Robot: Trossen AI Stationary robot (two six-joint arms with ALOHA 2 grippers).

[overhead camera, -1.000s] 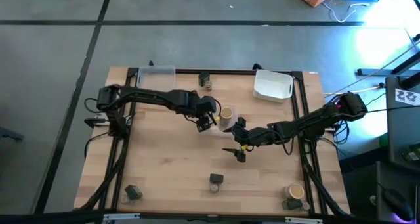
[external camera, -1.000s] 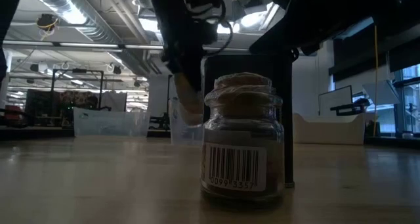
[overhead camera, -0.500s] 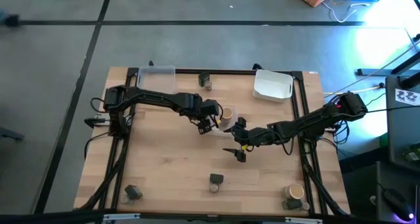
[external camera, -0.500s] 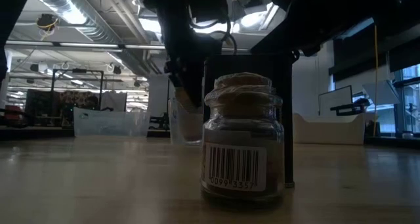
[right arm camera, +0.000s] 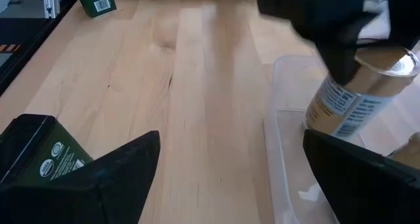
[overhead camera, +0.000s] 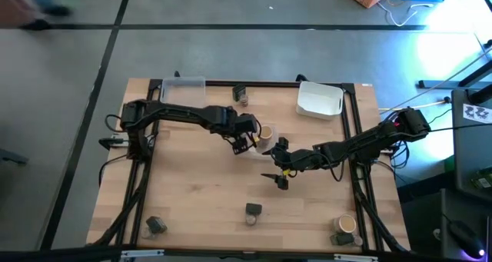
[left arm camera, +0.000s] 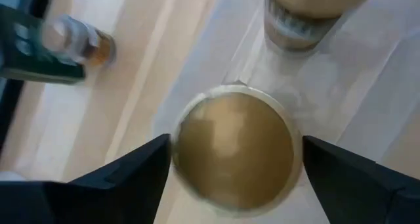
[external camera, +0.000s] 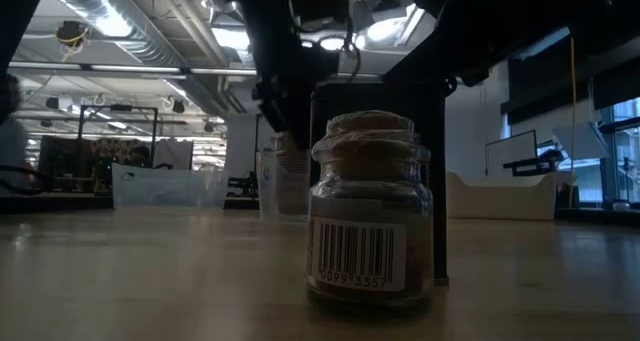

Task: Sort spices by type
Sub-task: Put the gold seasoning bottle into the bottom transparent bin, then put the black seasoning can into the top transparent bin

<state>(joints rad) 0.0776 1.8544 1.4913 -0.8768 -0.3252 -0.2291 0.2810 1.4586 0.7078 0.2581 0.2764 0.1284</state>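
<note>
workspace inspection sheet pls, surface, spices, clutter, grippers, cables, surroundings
surface: wooden table, dark rails at its edges
spices: tan cylinders at centre in a clear tub and front right; dark jars at back, front left, front middle
clutter: clear tub back left, white tub back right
grippers: left gripper open around a tan lid; right gripper open over bare wood
cables: white lead on the floor
surroundings: grey floor; a blurred person far behind
</note>
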